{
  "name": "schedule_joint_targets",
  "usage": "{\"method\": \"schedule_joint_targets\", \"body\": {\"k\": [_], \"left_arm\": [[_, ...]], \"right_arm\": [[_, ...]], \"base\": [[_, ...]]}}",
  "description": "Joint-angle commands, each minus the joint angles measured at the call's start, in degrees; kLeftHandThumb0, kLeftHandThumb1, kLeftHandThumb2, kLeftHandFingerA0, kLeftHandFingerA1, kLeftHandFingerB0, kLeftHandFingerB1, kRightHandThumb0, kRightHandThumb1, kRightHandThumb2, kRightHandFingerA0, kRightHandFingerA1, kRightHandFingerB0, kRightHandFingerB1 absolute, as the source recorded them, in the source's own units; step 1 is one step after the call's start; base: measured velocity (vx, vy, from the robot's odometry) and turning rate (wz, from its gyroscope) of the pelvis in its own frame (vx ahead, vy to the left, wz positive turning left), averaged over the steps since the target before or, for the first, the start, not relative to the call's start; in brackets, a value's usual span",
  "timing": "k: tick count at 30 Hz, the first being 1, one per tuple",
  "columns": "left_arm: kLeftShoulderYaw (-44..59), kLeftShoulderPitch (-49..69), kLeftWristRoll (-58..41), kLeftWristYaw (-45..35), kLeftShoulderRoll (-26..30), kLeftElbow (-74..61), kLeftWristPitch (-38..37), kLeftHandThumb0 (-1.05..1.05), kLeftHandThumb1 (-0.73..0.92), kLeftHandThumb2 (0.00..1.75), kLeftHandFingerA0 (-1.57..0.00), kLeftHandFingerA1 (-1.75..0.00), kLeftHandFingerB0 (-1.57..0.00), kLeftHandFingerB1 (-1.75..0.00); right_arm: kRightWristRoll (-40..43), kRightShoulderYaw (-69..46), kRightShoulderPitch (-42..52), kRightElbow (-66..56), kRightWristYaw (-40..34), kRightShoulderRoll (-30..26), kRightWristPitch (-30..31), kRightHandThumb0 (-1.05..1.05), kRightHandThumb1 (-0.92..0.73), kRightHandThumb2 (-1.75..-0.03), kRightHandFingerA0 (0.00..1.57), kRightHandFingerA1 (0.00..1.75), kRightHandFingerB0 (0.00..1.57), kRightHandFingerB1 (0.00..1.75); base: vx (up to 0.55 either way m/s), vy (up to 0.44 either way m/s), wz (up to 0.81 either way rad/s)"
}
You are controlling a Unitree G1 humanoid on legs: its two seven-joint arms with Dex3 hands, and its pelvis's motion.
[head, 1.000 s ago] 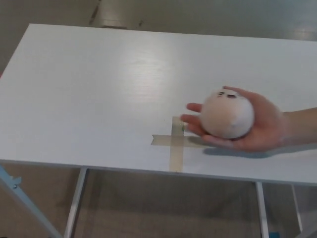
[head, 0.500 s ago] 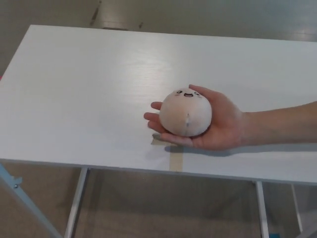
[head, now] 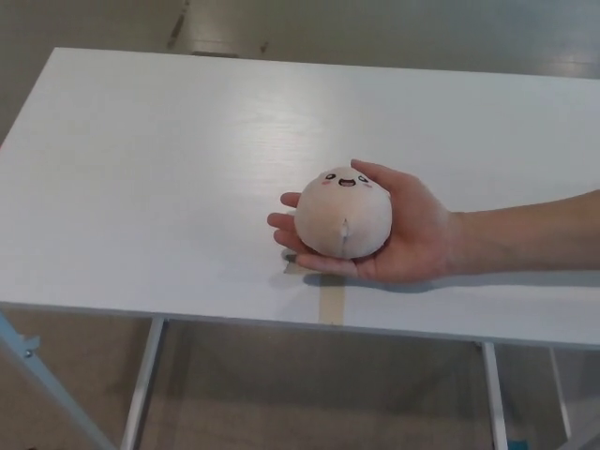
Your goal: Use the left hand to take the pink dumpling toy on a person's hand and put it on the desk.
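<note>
A round pale pink dumpling toy (head: 343, 214) with a small smiling face rests in the upturned palm of a person's hand (head: 412, 234). The person's forearm reaches in from the right edge, just above the white desk (head: 169, 169). The toy sits over the near middle of the desk. Neither of my hands shows in the head view.
A cross of beige tape (head: 330, 298) is stuck to the desk near its front edge, partly hidden under the person's hand. Metal desk legs (head: 141, 389) and the floor show below the front edge.
The person's hand has carried the toy leftwards over the tape cross, then shifted a little further left. The toy's face now points up towards the camera.
</note>
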Motion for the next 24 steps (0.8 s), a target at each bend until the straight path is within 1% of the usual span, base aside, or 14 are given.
{"method": "schedule_joint_targets", "body": {"k": [1, 2, 4, 6, 7, 8, 12, 13, 14, 15, 19, 20, 22, 24], "left_arm": [[-2.58, 16.29, -9.65, -22.62, 6.60, -30.99, -4.84, -0.48, 0.41, 0.68, -0.48, -0.48, -0.37, -0.43], [-2.66, 18.01, -10.51, -23.60, 7.32, -34.42, -4.19, -0.48, 0.41, 0.68, -0.48, -0.48, -0.37, -0.43], [-2.61, 27.61, -15.78, -28.08, 13.45, -54.01, -1.89, -0.46, 0.41, 0.67, -0.45, -0.47, -0.38, -0.42], [-1.97, 30.06, -18.31, -29.95, 15.70, -59.86, -1.28, -0.46, 0.41, 0.67, -0.44, -0.47, -0.38, -0.43], [-0.87, 32.62, -21.54, -32.06, 18.28, -65.71, -0.99, -0.39, 0.47, 0.54, -0.48, -0.40, -0.41, -0.35], [2.81, 36.36, -27.78, -35.41, 22.30, -74.97, 0.35, -0.38, 0.47, 0.54, -0.46, -0.40, -0.41, -0.35], [11.53, 41.57, -37.75, -39.27, 26.01, -88.42, 2.22, -0.36, 0.45, 0.54, -0.46, -0.40, -0.43, -0.35], [16.89, 42.85, -43.40, -40.94, 26.61, -93.95, 3.32, -0.35, 0.45, 0.54, -0.46, -0.41, -0.44, -0.36], [16.89, 42.85, -43.40, -40.94, 26.61, -93.95, 3.32, -0.35, 0.45, 0.54, -0.46, -0.41, -0.44, -0.36], [22.28, 43.11, -49.20, -42.07, 26.96, -98.85, 4.27, -0.36, 0.44, 0.54, -0.47, -0.42, -0.45, -0.36], [28.32, 39.92, -55.34, -41.40, 27.72, -103.36, 4.13, -0.38, 0.44, 0.54, -0.46, -0.42, -0.43, -0.36], [31.03, 37.86, -57.31, -40.33, 28.23, -104.45, 4.32, -0.46, 0.38, 0.65, -0.39, -0.47, -0.34, -0.42], [34.43, 34.73, -59.55, -37.61, 28.95, -105.63, 4.42, -0.47, 0.39, 0.65, -0.37, -0.47, -0.28, -0.40], [37.01, 31.51, -61.32, -34.08, 29.72, -106.69, 4.45, -0.47, 0.39, 0.65, -0.37, -0.47, -0.27, -0.39]], "right_arm": [[0.05, 0.27, 0.81, 0.47, 0.66, -1.05, 0.44, -0.15, -0.64, -0.58, 0.74, 0.51, 0.48, 0.41], [0.07, 0.26, 0.78, 0.47, 0.70, -1.08, 0.43, -0.15, -0.64, -0.58, 0.74, 0.51, 0.48, 0.41], [-0.13, 0.47, 0.66, 0.46, 0.50, -1.03, 0.21, -0.15, -0.64, -0.58, 0.74, 0.51, 0.48, 0.41], [-0.23, 0.59, 0.52, 0.46, 0.42, -1.08, 0.21, -0.15, -0.64, -0.58, 0.74, 0.51, 0.48, 0.41], [-0.24, 0.61, 0.45, 0.45, 0.33, -1.07, 0.25, -0.15, -0.64, -0.58, 0.74, 0.51, 0.48, 0.41], [-0.24, 0.65, 0.33, 0.40, 0.37, -0.98, 0.19, -0.15, -0.64, -0.58, 0.74, 0.51, 0.48, 0.41], [-0.02, 0.50, 0.11, 0.33, 0.61, -1.04, 0.17, -0.15, -0.64, -0.58, 0.74, 0.51, 0.49, 0.41], [0.06, 0.44, 0.05, 0.34, 0.82, -1.13, 0.24, -0.15, -0.65, -0.58, 0.74, 0.51, 0.48, 0.41], [0.06, 0.44, 0.05, 0.34, 0.82, -1.13, 0.24, -0.15, -0.65, -0.58, 0.74, 0.51, 0.48, 0.41], [0.03, 0.49, -0.03, 0.33, 0.86, -1.18, 0.43, -0.15, -0.64, -0.58, 0.74, 0.51, 0.49, 0.41], [-0.14, 0.68, -0.18, 0.28, 0.65, -1.15, 0.52, -0.14, -0.65, -0.58, 0.74, 0.51, 0.48, 0.41], [-0.14, 0.72, -0.26, 0.29, 0.71, -1.18, 0.58, -0.14, -0.65, -0.58, 0.74, 0.51, 0.49, 0.41], [-0.21, 0.80, -0.33, 0.31, 0.77, -1.24, 0.63, -0.14, -0.65, -0.58, 0.74, 0.51, 0.49, 0.41], [-0.33, 0.93, -0.32, 0.31, 0.76, -1.27, 0.59, -0.14, -0.65, -0.58, 0.75, 0.51, 0.49, 0.41]], "base": [[0.00, 0.000, 0.00], [0.00, 0.000, 0.00], [0.00, 0.000, 0.00], [0.00, 0.000, 0.00], [0.00, 0.000, 0.00], [0.00, 0.000, 0.00], [0.00, 0.000, 0.00], [0.00, 0.000, 0.00], [0.00, 0.000, 0.00], [0.00, 0.000, 0.00], [0.00, 0.000, 0.00], [0.00, 0.000, 0.00], [0.00, 0.000, 0.00], [0.00, 0.000, 0.00]]}}
